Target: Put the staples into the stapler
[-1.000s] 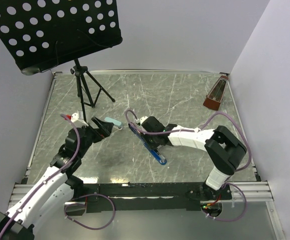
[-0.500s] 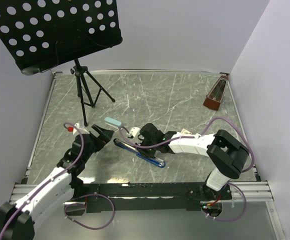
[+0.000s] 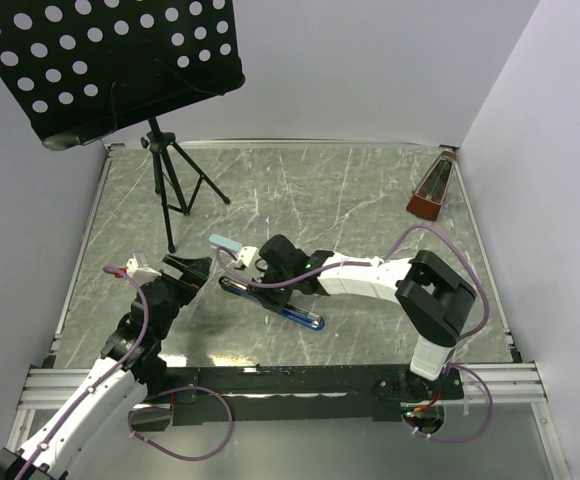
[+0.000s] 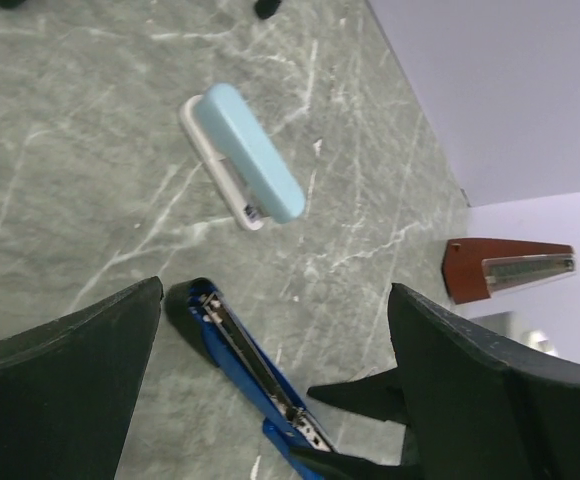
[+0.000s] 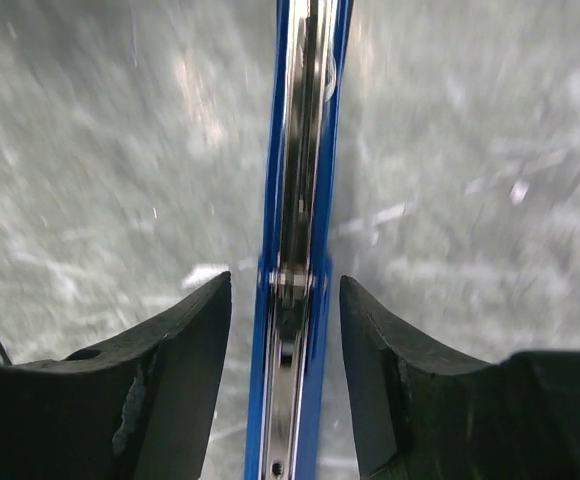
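The dark blue stapler (image 3: 270,303) lies opened out flat on the marble table, its black and silvery channel facing up. It also shows in the left wrist view (image 4: 245,365) and the right wrist view (image 5: 300,180). My right gripper (image 3: 270,290) is open, and its fingers (image 5: 170,370) straddle the stapler's channel with a gap on each side (image 5: 285,285). My left gripper (image 3: 185,268) is open wide and empty, just left of the stapler's far end. No staple strip or whitish box shows in any view.
A pale blue and white oblong object (image 3: 225,243) lies just beyond the stapler (image 4: 242,155). A music stand (image 3: 170,190) rises at the back left. A brown metronome (image 3: 432,190) stands at the back right (image 4: 510,268).
My left gripper has drawn back to the left, away from the pale blue object. My right gripper has moved left, and the stapler's far end has swung left and nearer.
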`<state>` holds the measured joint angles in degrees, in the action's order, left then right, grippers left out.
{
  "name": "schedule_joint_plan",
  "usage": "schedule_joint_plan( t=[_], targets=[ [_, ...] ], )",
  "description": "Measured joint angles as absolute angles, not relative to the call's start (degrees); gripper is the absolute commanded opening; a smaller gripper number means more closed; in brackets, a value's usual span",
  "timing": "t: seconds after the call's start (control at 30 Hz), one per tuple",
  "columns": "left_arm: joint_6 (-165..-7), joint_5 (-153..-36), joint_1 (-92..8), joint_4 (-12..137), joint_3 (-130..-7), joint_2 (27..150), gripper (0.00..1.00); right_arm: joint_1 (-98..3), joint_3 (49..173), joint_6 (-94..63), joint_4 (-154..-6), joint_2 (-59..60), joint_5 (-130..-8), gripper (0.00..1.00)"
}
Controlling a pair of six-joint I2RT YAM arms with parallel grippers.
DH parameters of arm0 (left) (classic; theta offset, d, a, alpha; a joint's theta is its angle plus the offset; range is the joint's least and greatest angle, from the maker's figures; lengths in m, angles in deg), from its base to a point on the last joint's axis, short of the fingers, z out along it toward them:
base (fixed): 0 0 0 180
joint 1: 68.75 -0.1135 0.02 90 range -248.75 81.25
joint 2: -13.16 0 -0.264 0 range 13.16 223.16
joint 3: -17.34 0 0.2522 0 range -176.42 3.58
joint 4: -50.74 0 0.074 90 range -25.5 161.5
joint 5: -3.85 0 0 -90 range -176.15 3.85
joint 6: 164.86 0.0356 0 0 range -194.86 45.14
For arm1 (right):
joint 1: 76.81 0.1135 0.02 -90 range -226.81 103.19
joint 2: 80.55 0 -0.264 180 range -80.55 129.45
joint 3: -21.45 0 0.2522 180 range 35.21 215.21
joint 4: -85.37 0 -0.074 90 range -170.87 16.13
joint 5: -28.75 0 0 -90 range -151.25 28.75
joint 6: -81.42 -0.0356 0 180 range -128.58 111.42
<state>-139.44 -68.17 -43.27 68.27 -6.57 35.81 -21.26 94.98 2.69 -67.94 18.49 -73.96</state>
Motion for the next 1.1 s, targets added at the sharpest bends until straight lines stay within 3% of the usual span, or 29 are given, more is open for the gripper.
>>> schedule_joint_plan(
  t=[0.33, 0.43, 0.57, 0.77, 1.1],
  targets=[
    [-139.7, -67.8, -43.3, 68.0, -4.4, 37.5, 0.99, -20.5, 104.2, 5.0, -67.8, 26.9, -73.9, 0.51],
    [-139.6, -68.0, -43.3, 67.0, -3.7, 39.4, 0.99, -20.2, 105.6, 5.7, -67.7, 29.3, -72.9, 0.42],
    [-139.6, -68.6, -43.3, 65.4, -3.5, 41.3, 0.99, -20.0, 105.8, 5.8, -67.9, 29.9, -72.7, 0.18],
    [-139.0, -70.9, -43.3, 61.5, -3.2, 43.9, 0.99, -19.8, 101.7, 6.1, -73.6, 28.0, -72.8, 0.03],
    [-138.8, -75.0, -43.3, 55.6, -2.9, 49.9, 0.99, -19.8, 92.1, 5.0, -84.5, 21.9, -73.5, 0.0]
  ],
)
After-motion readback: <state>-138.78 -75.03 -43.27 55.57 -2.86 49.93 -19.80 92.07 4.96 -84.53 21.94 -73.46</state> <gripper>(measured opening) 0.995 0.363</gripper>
